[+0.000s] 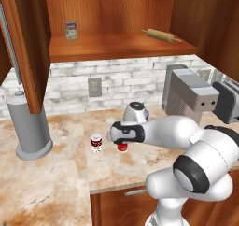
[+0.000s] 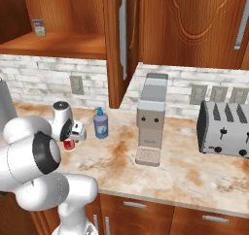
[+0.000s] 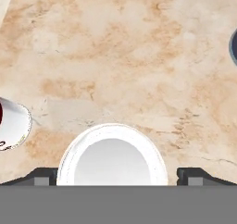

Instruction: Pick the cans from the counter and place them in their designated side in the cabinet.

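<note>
Here the bright red can (image 1: 122, 147) stands upright on the counter (image 1: 56, 183), its silver top (image 3: 112, 157) between the two finger tips of the gripper (image 3: 118, 176), whose jaws are spread wide and apart from it. Just beside it stands the dark red can (image 1: 96, 142). Up in the cabinet (image 1: 116, 45), a pale-labelled can (image 1: 71, 31) and a rolling pin (image 1: 163, 35) rest on the shelf.

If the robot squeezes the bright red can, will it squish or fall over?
Probably not squish: the bright red can looks like a stiff metal tin. It stands upright on the counter, so a sideways bump might tip it, then it could roll. The open gripper straddles its silver top.
</note>
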Tool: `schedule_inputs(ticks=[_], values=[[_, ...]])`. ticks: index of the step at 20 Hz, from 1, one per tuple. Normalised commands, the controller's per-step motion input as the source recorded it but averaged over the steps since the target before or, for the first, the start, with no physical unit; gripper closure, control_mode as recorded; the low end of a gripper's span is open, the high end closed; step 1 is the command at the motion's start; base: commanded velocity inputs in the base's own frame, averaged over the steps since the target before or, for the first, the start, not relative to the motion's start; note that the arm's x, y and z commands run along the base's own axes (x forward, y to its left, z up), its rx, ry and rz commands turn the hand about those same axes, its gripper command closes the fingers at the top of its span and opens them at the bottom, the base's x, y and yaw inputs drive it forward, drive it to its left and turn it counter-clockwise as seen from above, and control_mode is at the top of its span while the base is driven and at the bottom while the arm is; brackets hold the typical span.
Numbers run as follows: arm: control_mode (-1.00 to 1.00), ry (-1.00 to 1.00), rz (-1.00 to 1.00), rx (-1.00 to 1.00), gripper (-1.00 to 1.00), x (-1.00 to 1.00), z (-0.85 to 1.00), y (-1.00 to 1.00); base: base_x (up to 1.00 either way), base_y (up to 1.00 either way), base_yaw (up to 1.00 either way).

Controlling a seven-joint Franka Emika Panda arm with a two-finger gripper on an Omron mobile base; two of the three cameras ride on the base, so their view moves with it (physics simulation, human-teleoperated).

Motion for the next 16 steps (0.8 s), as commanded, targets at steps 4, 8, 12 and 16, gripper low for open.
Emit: schedule_inputs(ticks=[4, 8, 12, 16], values=[[-1.0, 0.03, 0.0, 0.0, 1.0, 0.1, -0.17, 0.04, 0.0, 0.0, 0.0], [-1.0, 0.02, 0.0, 0.0, 1.0, 0.04, -0.12, 0.01, 0.0, 0.0, 0.0], [-1.0, 0.0, 0.0, 0.0, 1.0, -0.01, 0.01, 0.0, 0.0, 0.0, 0.0], [-1.0, -0.05, 0.01, 0.0, 1.0, -0.07, 0.26, 0.0, 0.0, 0.0, 0.0]])
